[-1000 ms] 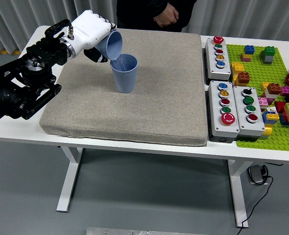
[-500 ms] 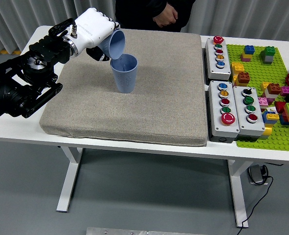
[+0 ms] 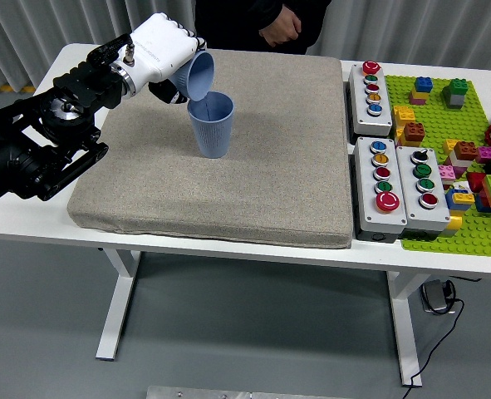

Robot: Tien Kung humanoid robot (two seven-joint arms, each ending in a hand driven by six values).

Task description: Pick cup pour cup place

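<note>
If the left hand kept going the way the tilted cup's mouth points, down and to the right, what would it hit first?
Most likely the standing blue cup on the grey mat. The left hand holds the tilted blue cup with its mouth just over that cup's rim, so the rims would probably meet first, though depth is hard to judge.
</note>
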